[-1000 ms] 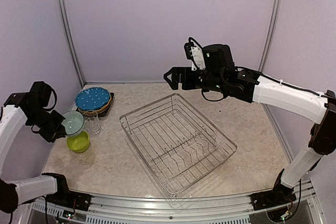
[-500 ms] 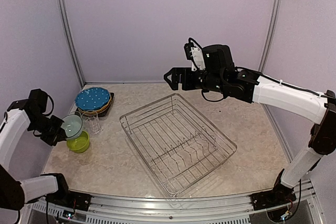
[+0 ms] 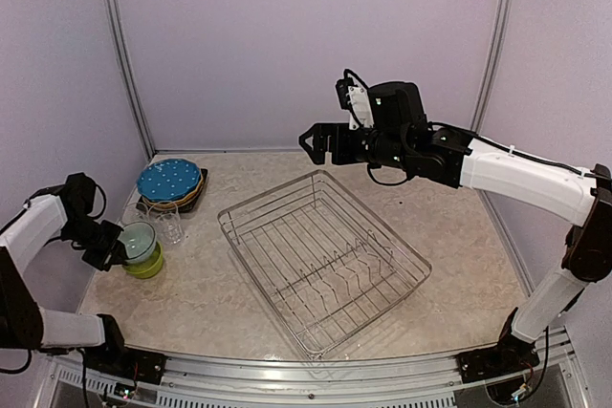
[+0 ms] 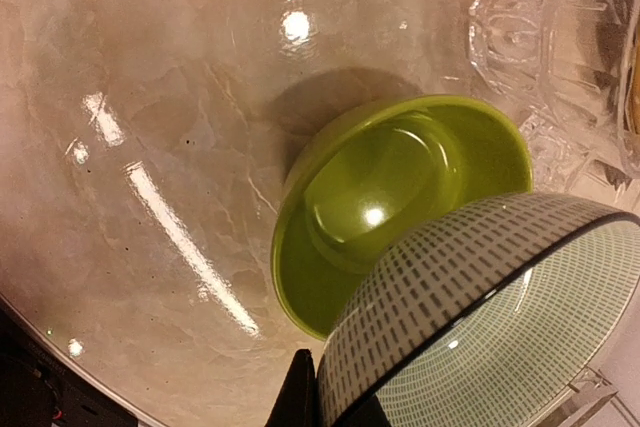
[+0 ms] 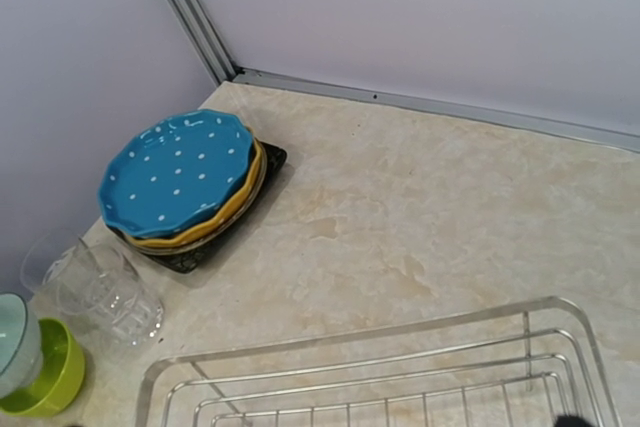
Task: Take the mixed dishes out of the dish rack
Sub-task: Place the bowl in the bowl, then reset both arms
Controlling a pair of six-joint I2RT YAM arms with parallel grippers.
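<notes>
My left gripper (image 3: pixel 107 251) is shut on the rim of the pale-blue bowl (image 3: pixel 137 239) and holds it tilted just over the lime bowl (image 3: pixel 146 264) at the table's left edge. In the left wrist view the pale-blue bowl (image 4: pixel 480 317) overlaps the lime bowl (image 4: pixel 390 197); I cannot tell whether they touch. Two clear glasses (image 3: pixel 169 225) stand beside them. The blue-dotted plate (image 3: pixel 169 180) tops a stack on the black square plate (image 5: pixel 197 256). The dish rack (image 3: pixel 320 255) holds no dishes. My right gripper (image 3: pixel 314 143) hovers open and empty above the rack's far end.
The enclosure's walls stand close on the left, right and back. A glass (image 4: pixel 560 37) stands right next to the lime bowl. An orange plate edge (image 5: pixel 238 205) shows under the blue-dotted plate. The rack's far rim (image 5: pixel 400 335) lies below my right wrist.
My left gripper has come down and forward with the pale-blue bowl, from above the lime bowl to just over it. The right arm has not moved.
</notes>
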